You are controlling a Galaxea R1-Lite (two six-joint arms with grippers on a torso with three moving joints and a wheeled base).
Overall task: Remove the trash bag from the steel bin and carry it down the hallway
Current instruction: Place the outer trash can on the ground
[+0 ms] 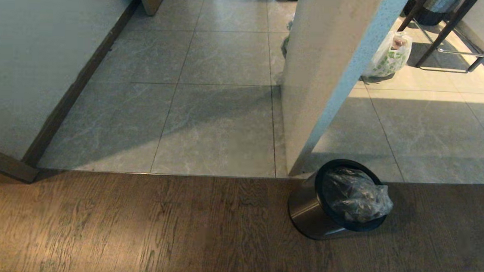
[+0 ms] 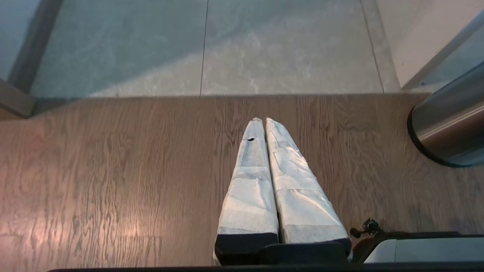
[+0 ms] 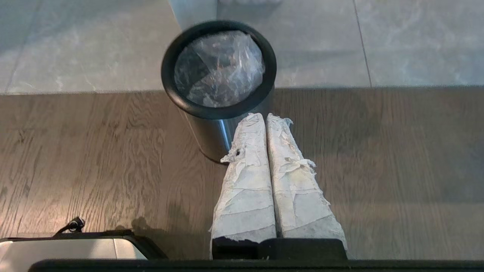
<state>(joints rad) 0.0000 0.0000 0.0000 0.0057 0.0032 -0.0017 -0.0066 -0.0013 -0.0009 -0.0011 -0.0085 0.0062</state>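
Trash bag [image 1: 356, 194] bunched in steel bin [image 1: 310, 211]; left gripper [image 2: 263, 121], right gripper [image 3: 263, 116] both jaws pressed together, empty, above wood floor [image 1: 142, 229].

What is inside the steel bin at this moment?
The trash bag, clear and crinkled, fills the steel bin up to its black rim. Dark contents show vaguely through the plastic; what they are, and the bin's bottom, stay covered.

The left gripper [image 2: 263, 121] is seen with its white-wrapped fingers [image 2: 249, 181] pressed together over a wood floor [image 2: 113, 170]; grey tiles [image 2: 264, 49] are seen at twelve o'clock, the steel bin [image 2: 450, 128] at three o'clock
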